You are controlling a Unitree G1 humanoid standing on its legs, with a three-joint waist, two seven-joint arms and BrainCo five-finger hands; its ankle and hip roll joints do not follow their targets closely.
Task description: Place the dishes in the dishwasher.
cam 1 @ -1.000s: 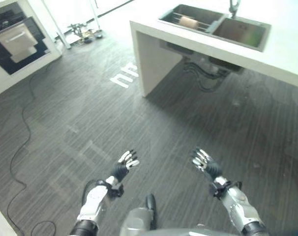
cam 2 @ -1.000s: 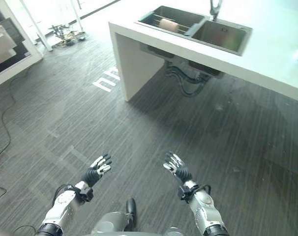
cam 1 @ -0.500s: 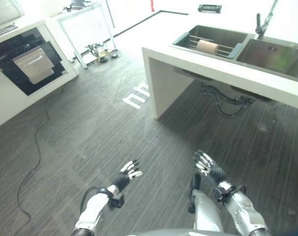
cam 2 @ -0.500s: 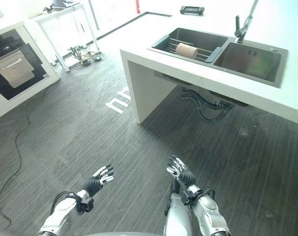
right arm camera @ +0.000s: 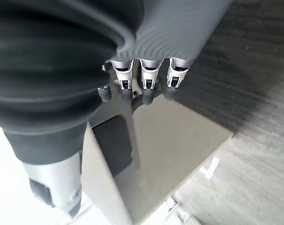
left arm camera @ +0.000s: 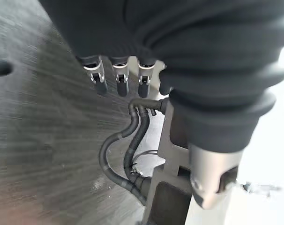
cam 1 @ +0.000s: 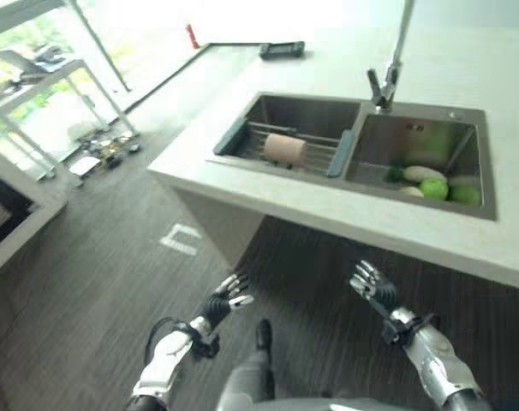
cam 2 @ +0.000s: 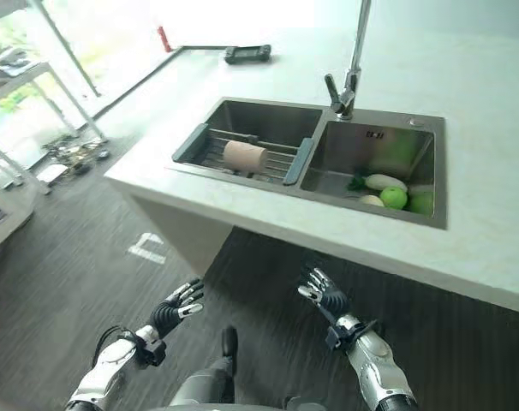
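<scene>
A tan cylindrical cup (cam 1: 283, 148) lies on its side on a wire rack (cam 1: 321, 156) across the left basin of a steel double sink (cam 1: 355, 163). White and green rounded items (cam 1: 432, 182) lie in the right basin; I cannot tell what they are. My left hand (cam 1: 223, 302) and right hand (cam 1: 370, 286) hang open over the dark floor in front of the counter, well short of the sink, holding nothing. The wrist views show the straight fingers (left arm camera: 118, 77) of the left hand and the straight fingers (right arm camera: 145, 80) of the right.
A tall faucet (cam 1: 388, 75) rises behind the sink's divider. A black flat device (cam 1: 281, 50) lies on the white counter (cam 1: 242, 193) at the back, with a red object (cam 1: 192, 36) beyond it. A white frame table (cam 1: 50, 73) stands far left.
The whole picture has shifted: the camera has come closer to the counter, so the sink now lies just ahead. Both hands keep the same open pose.
</scene>
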